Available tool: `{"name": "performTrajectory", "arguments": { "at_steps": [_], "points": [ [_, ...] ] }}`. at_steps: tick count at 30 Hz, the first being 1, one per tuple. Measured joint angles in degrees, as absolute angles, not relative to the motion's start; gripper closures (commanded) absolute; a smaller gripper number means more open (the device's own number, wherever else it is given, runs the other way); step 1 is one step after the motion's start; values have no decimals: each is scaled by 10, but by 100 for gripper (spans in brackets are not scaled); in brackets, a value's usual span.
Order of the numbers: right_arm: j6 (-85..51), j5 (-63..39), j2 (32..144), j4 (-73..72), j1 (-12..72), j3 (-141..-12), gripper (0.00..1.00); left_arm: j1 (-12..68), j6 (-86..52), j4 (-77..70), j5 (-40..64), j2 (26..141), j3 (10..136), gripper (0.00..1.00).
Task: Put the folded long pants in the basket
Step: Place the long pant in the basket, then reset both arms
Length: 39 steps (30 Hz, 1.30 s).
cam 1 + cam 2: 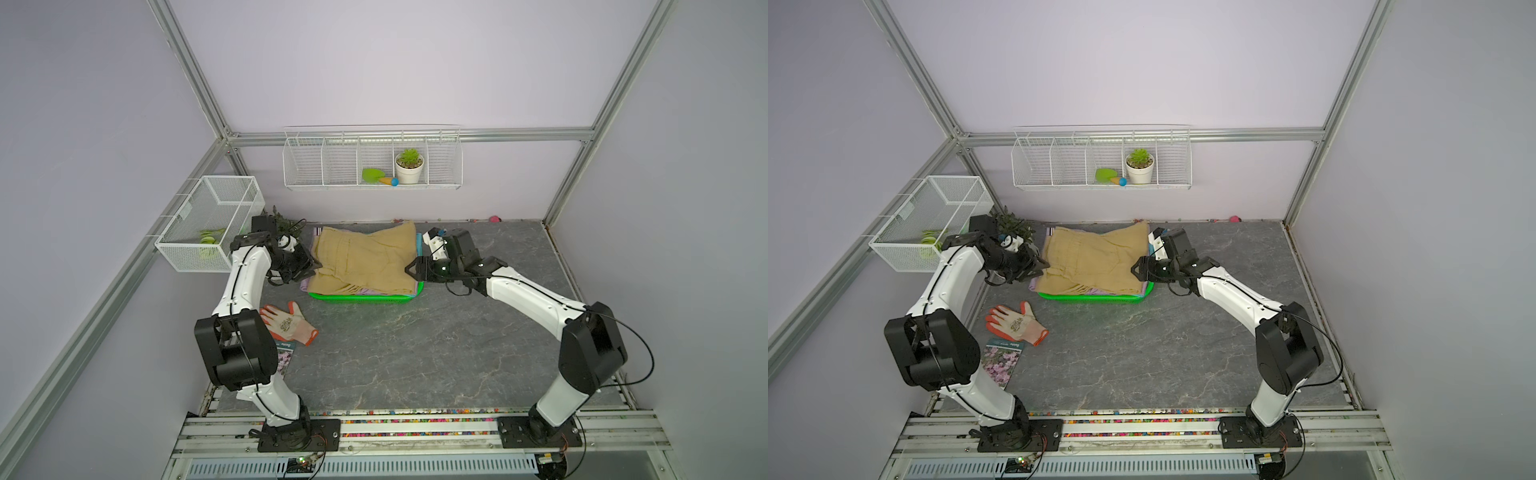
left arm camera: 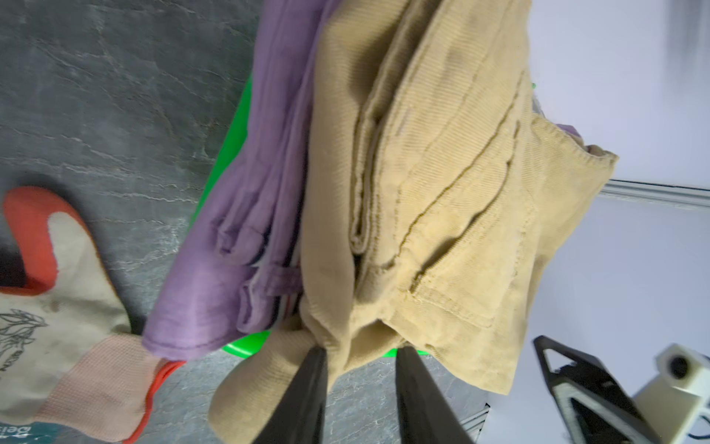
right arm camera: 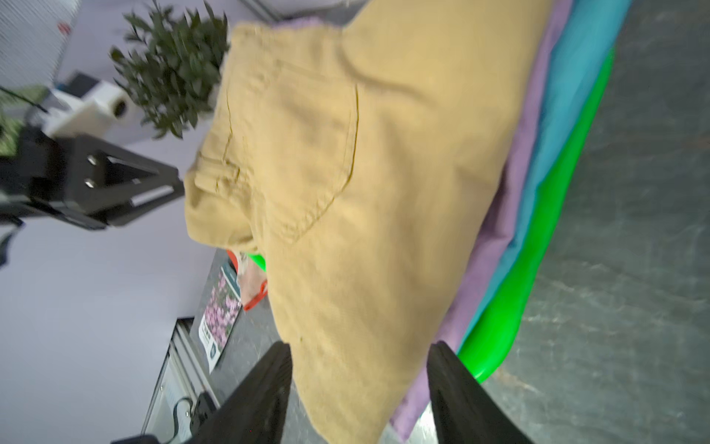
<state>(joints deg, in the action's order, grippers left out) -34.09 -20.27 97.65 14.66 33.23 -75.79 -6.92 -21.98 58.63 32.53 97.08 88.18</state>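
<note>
Both top views show the ribbed tan pants topmost in the shallow green plastic basket, just below and left of frame centre. Smooth lilac pants and teal pants lie beneath; any orange pair is hidden. The task looks nearly finished. The right gripper is spread astride the tan edge. The left gripper is partly parted at a tan fold; I cannot tell whether it is pinching.

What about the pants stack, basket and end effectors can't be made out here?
- Orange pants: in no view; tan pants, lilac pants and teal pants may cover them.
- Basket floor: under the stack in every view; only rim shows.
- Left end effector: left wrist view shows its fingertips; grip on tan cloth unclear.
- White mesh box contents: too small in top views.
</note>
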Motion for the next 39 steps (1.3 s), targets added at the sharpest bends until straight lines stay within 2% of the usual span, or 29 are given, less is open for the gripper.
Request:
{"name": "performTrajectory", "arguments": {
  "at_steps": [5, 7, 11, 12, 13, 14, 17, 20, 26, 27, 28, 29, 32, 34, 35, 39],
  "points": [
    [-352, -218, 983, 161, 341, -741, 53, -67, -218, 581, 327, 959, 880, 73],
    [-355, -226, 992, 161, 341, -741, 66, -67, -218, 585, 312, 959, 877, 73],
    [-349, -224, 1007, 172, 340, -742, 82, -67, -218, 583, 298, 952, 861, 73],
    [-343, -219, 1007, 177, 339, -742, 83, -67, -218, 582, 297, 948, 855, 72],
    [-338, -211, 1006, 180, 339, -743, 81, -67, -218, 580, 295, 942, 846, 70],
    [-333, -206, 1005, 183, 338, -743, 74, -67, -218, 574, 293, 932, 835, 66],
    [-318, -195, 990, 189, 331, -736, 42, -67, -219, 549, 279, 885, 789, 56],
    [-291, -168, 947, 188, 317, -706, 28, -67, -222, 516, 248, 817, 740, 48],
    [-243, -53, 767, 147, 297, -594, 25, -66, -225, 398, 161, 637, 597, 45],
    [-234, -27, 733, 131, 291, -568, 25, -66, -226, 368, 149, 602, 563, 40],
    [-224, 5, 697, 113, 283, -537, 25, -66, -225, 334, 138, 564, 522, 30],
    [-215, 38, 667, 96, 272, -507, 25, -65, -225, 293, 126, 526, 476, 28],
    [-194, 132, 614, 64, 236, -429, 25, -61, -223, 190, 95, 445, 347, 26],
    [-183, 189, 606, 49, 210, -384, 21, -60, -220, 140, 69, 416, 281, 28],
    [-178, 215, 607, 43, 197, -362, 15, -60, -218, 121, 54, 410, 258, 29],
    [-176, 294, 626, 45, 146, -315, 12, -60, -206, 54, 8, 411, 222, 32]
  ]
}}
